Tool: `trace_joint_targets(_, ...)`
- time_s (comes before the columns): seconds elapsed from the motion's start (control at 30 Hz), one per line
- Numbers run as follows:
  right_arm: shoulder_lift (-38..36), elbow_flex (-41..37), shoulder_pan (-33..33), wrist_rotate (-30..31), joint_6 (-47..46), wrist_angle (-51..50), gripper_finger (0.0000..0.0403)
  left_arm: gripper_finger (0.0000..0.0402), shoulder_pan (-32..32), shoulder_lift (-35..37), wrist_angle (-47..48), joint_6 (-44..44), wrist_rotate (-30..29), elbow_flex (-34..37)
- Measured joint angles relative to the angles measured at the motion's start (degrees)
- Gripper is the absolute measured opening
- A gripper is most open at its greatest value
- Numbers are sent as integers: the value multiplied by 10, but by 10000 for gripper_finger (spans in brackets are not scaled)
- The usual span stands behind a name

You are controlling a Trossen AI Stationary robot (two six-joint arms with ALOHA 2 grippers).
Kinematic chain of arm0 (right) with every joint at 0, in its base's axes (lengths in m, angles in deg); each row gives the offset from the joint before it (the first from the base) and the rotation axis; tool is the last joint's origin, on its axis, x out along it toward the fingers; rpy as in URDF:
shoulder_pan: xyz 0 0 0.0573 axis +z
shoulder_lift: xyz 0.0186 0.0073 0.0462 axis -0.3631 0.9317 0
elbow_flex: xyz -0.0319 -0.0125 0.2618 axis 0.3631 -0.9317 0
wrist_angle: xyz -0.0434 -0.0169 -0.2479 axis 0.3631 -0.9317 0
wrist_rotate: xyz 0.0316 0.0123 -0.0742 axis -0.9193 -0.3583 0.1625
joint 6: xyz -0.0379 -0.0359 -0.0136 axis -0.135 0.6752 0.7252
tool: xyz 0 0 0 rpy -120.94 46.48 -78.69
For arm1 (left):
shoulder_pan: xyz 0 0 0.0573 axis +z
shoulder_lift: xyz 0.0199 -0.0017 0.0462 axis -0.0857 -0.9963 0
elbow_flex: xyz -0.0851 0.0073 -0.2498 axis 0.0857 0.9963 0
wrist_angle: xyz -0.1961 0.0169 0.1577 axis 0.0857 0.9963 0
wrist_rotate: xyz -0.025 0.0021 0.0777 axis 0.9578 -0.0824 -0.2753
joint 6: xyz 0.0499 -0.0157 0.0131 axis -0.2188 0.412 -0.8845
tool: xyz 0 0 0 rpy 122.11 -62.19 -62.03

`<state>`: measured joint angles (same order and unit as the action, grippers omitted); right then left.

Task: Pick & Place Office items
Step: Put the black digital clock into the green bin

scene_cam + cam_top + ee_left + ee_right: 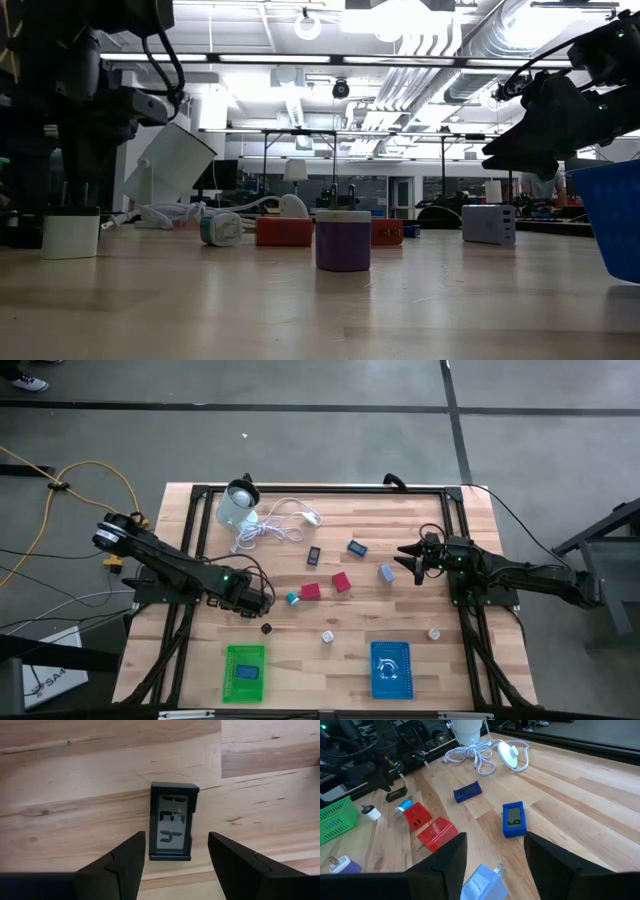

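Two grippers are out over the wooden table point(420, 610), both with fingers spread and nothing between them. The left gripper point(175, 857) hangs low over a small black clock point(172, 822) lying flat on the boards; the black piece sits right in the gap ahead of the fingertips, untouched, wood showing on either side of it. Its grey display carries dark digit segments, but I cannot read them. Over on the far side, the right gripper point(495, 852) hovers above a pale blue plug adapter point(484, 882), which lies between and just under its fingers, prongs up, not gripped. Beyond it a blue clock point(513, 819) shows a digit on its display, a darker blue flat piece point(467, 792) lies further on, and two red blocks point(436, 833) sit side by side near a small blue-capped piece point(403, 807). The white cable point(480, 755) coils near the back. From above, a green basket point(244, 672) and a blue basket point(390, 670) stand at the front edge, only the green one holding something.
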<state>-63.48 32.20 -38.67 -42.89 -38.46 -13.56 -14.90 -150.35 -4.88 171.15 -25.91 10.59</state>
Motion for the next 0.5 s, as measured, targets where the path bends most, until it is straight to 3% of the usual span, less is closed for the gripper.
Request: trace_joint_targets(0.5,0,0,0,0,0,0,184,209,0,-24,-10,-16,8,3)
